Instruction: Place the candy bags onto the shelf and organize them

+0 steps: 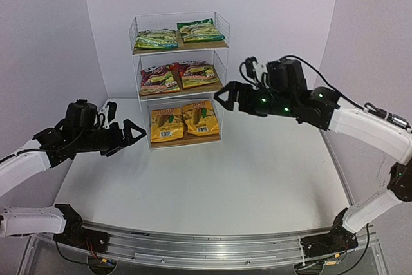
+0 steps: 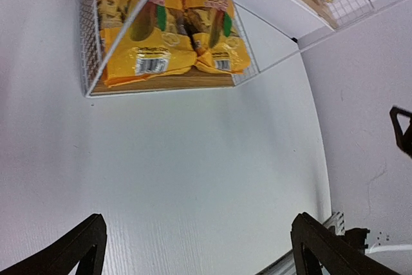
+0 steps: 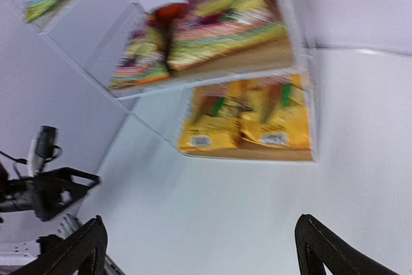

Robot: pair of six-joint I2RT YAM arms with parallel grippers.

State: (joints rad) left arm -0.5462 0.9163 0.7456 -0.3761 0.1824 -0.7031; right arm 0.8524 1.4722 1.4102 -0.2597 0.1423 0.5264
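1. Shelf point(image 1: 181, 49): three tiers, standing at the far middle of the table point(image 1: 257, 172).
2. Green bags point(image 1: 156, 38): two, side by side on the top board.
3. Red bags point(image 1: 159, 79): two, side by side on the middle board.
4. Yellow bags point(image 1: 167, 125): two, touching, upright on the bottom board.
5. Left gripper point(image 2: 198, 230): jaws wide apart, nothing between them. It hangs left of the shelf, near the bottom tier.
6. Right gripper point(image 3: 199, 227): jaws wide apart, nothing held. It hangs just right of the middle tier.
7. Step: placing appears complete, with all six bags shelved and one colour per tier.
8. Next: likely only drawing both arms back, clear of the wire.
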